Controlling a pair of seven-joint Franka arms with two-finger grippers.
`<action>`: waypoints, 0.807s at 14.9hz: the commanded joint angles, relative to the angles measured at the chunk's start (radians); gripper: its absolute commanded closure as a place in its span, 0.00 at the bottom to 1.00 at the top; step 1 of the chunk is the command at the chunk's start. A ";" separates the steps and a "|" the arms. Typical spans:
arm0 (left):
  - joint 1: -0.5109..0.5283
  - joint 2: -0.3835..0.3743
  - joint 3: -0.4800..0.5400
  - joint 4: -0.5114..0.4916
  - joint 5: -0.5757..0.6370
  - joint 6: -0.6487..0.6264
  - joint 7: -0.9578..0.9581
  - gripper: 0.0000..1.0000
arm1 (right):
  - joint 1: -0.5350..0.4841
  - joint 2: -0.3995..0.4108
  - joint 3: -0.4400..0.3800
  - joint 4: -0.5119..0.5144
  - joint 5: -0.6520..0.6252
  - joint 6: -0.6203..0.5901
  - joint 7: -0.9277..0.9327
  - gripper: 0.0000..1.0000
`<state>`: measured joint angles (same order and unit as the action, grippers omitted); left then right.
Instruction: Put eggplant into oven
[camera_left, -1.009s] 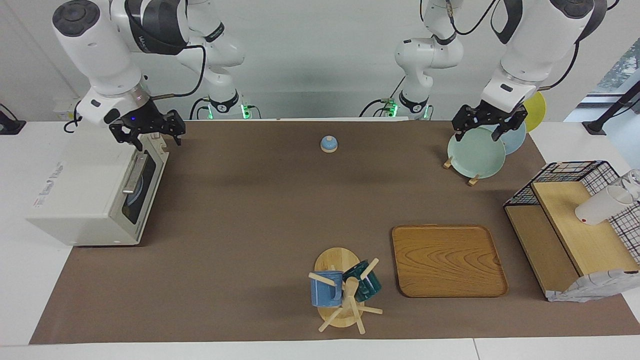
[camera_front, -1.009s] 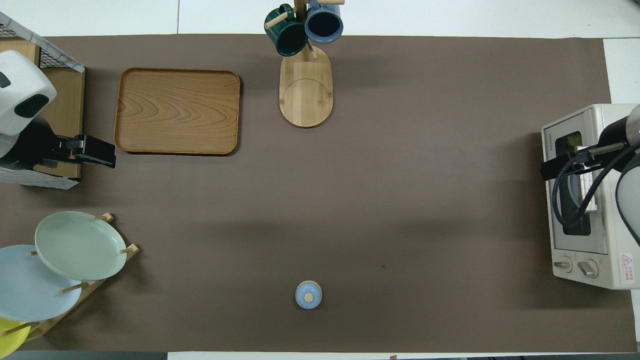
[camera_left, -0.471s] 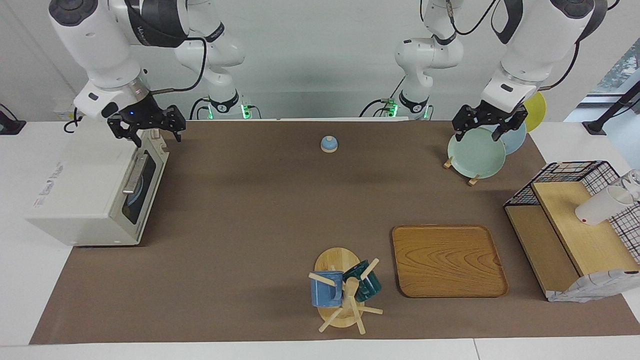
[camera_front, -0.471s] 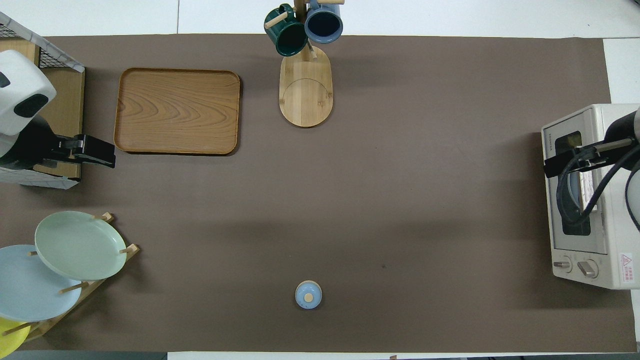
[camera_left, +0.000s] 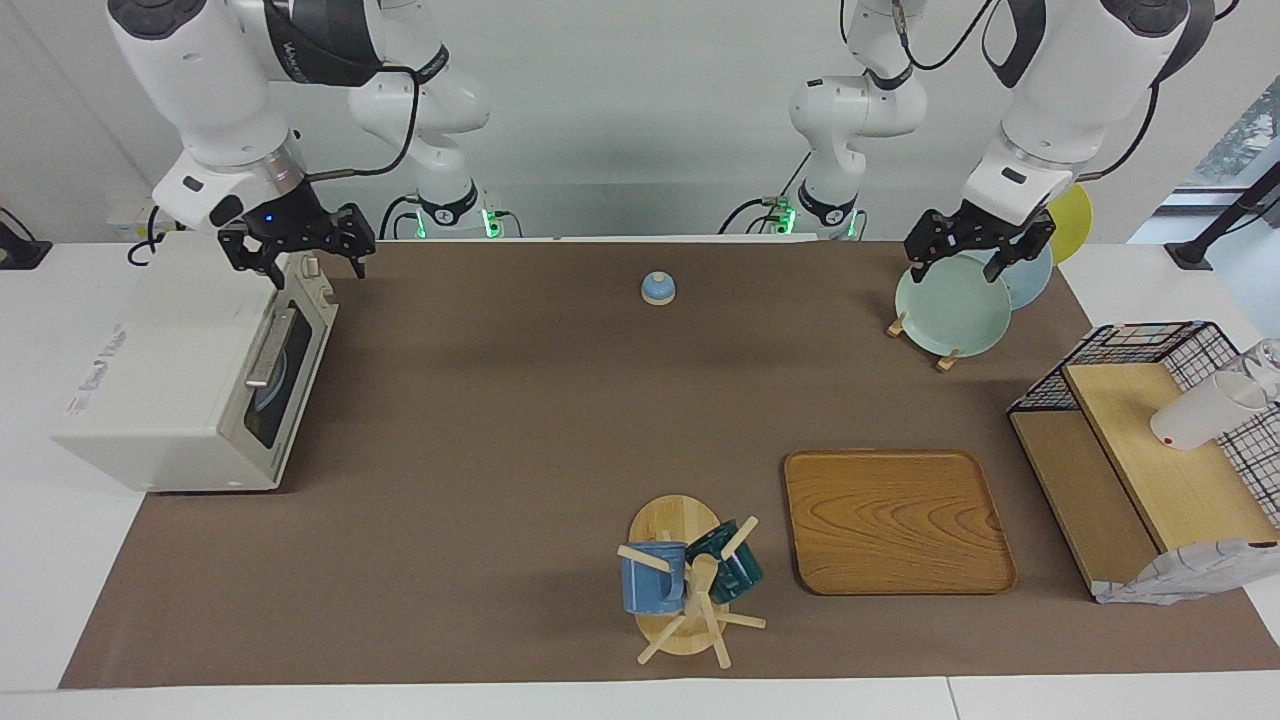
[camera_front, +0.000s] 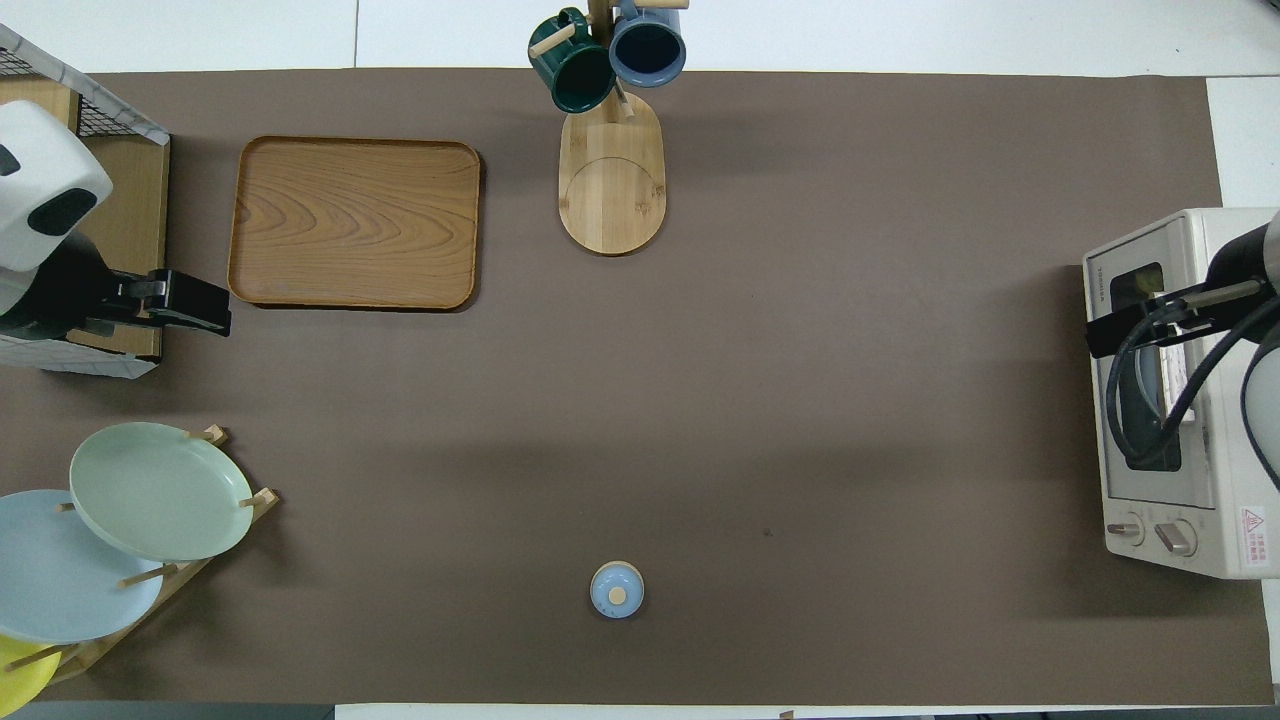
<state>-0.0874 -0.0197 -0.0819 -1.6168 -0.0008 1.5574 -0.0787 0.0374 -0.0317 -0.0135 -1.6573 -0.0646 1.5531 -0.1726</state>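
Right gripper (camera_left: 296, 252) has lifted and shifted a little since a second ago — it now hangs high by the oven (camera_left: 170, 370) door, fingers spread apart, nothing between them. Left gripper (camera_left: 978, 244) hasn't moved: it hovers between the wooden tray and the plate rack, fingers apart too, holding nothing.

Oven sits at the right arm's end of the desk (camera_left: 500, 420), door shut; something bluish shows through the dark glass, can't tell what. Eggplant isn't visible in either view — can't say where it is.

Everything else is unchanged: small blue lid (camera_left: 657, 288) with a wooden knob lies close to the robots, mid-desk. Wooden tray (camera_left: 895, 520) and mug tree (camera_left: 690, 585), carrying a blue mug and a dark green mug, sit at the edge farthest from the robots. Wire basket (camera_left: 1150, 350) with wooden shelves is at the left arm's end, a white cup lying on it.
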 joint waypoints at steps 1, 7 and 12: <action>0.003 -0.025 -0.001 -0.023 -0.002 0.012 0.005 0.00 | -0.005 0.004 0.013 0.016 -0.017 -0.018 0.024 0.00; 0.005 -0.025 -0.001 -0.023 -0.002 0.012 0.007 0.00 | -0.007 0.004 0.017 0.013 -0.017 -0.024 0.021 0.00; 0.008 -0.025 -0.001 -0.023 -0.002 0.013 0.005 0.00 | -0.008 -0.004 0.009 0.014 0.002 -0.030 0.025 0.00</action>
<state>-0.0874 -0.0198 -0.0818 -1.6168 -0.0008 1.5574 -0.0787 0.0366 -0.0312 -0.0067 -1.6554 -0.0657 1.5485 -0.1650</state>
